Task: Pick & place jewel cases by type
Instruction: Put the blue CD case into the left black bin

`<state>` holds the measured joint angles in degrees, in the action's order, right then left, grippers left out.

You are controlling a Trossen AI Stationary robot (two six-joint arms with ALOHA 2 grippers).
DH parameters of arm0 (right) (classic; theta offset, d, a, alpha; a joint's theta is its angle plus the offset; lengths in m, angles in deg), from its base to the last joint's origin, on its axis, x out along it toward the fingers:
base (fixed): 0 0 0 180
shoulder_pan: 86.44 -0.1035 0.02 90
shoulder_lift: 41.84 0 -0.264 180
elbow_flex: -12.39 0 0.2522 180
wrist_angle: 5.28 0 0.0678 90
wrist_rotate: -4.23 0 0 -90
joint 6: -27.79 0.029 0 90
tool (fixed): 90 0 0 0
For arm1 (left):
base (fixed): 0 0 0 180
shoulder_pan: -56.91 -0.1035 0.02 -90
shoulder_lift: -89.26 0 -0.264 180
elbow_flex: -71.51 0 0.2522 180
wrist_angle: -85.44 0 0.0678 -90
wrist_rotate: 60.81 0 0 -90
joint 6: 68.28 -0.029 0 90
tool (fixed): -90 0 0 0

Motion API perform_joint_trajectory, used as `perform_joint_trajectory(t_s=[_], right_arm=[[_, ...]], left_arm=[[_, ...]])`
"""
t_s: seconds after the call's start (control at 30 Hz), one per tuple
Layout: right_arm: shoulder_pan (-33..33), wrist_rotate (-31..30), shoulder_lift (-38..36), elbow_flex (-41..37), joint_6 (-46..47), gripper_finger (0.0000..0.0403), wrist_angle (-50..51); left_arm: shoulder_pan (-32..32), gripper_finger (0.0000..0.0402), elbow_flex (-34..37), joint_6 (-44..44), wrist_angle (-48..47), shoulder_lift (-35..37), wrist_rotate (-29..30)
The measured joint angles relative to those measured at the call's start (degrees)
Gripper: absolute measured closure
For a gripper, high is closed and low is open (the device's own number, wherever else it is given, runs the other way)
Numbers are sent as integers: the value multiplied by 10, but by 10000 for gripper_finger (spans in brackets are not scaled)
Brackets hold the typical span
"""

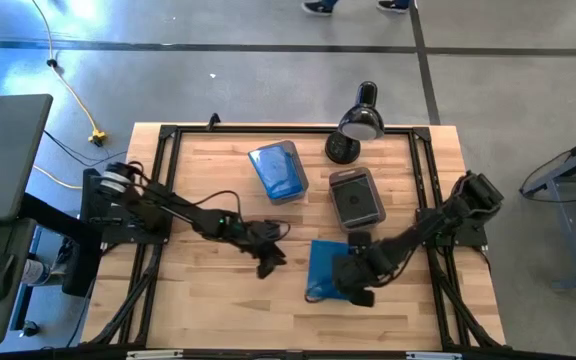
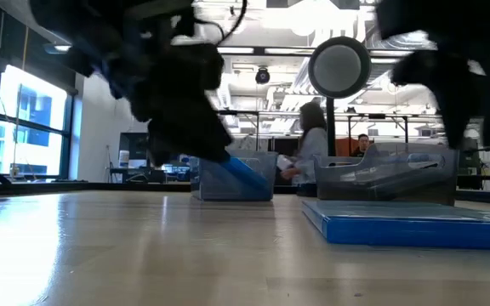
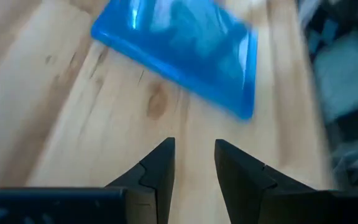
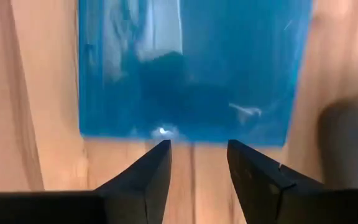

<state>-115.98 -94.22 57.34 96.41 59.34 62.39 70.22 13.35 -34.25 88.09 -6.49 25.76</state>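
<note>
One tub (image 1: 279, 171) holds blue jewel cases (image 1: 274, 172); the other tub (image 1: 357, 197) holds dark cases (image 1: 356, 200).

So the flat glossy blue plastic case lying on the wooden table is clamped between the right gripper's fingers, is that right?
Not quite. The flat glossy blue plastic case does lie on the wooden table, but the right gripper is open just short of its edge, gripping nothing, as the right wrist view shows.

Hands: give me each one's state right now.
Left hand: open, empty, above bare table.
Right hand: open, empty, at the blue jewel case edge.
</note>
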Motion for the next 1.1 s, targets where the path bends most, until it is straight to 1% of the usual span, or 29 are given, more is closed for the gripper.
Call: perform_joint_trajectory(t_s=[0.07, 0.1, 0.17, 0.2, 0.27, 0.33, 0.4, 0.47, 0.53, 0.6, 0.67, 0.73, 0.77, 0.9, 1.1], right_arm=[[-19, 0, 0, -21, 12, 249, 5], [-28, 0, 0, -36, 21, 249, 2], [-45, 0, 0, -62, 37, 249, -2], [-52, -1, 0, -74, 43, 249, -6], [-65, -4, 0, -99, 58, 249, -15], [-72, -7, 1, -120, 59, 249, -26], [-74, -8, 2, -140, 59, 249, -54], [-70, -4, 3, -159, 57, 249, -92], [-65, 0, 0, -175, 55, 249, -121], [-56, 8, -1, -189, 46, 249, -146], [-48, 13, -4, -192, 29, 249, -151], [-40, 14, -5, -192, 7, 249, -152], [-37, 14, -6, -192, -6, 249, -154], [-22, 13, -5, -190, -47, 249, -181], [-8, 17, -3, -189, -60, 249, -209]], left_arm=[[-11, 289, -8, 101, 14, -14, -13], [-15, 289, -17, 136, 16, -26, -19], [-24, 289, -35, 159, 16, -50, -31], [-27, 289, -41, 163, 8, -58, -40], [-29, 289, -74, 169, 21, -88, -51], [-29, 289, -92, 173, 9, -101, -55], [-28, 289, -130, 173, 24, -133, -51], [-28, 289, -150, 174, -15, -144, -57], [-30, 289, -186, 173, -28, -170, -61], [-32, 289, -204, 174, -92, -176, -63], [-32, 289, -228, 178, -96, -202, -60], [-32, 289, -237, 193, -117, -208, -65], [-32, 289, -245, 201, -99, -217, -68], [-32, 289, -243, 216, -91, -223, -69], [-32, 289, -243, 221, -64, -226, -66]])
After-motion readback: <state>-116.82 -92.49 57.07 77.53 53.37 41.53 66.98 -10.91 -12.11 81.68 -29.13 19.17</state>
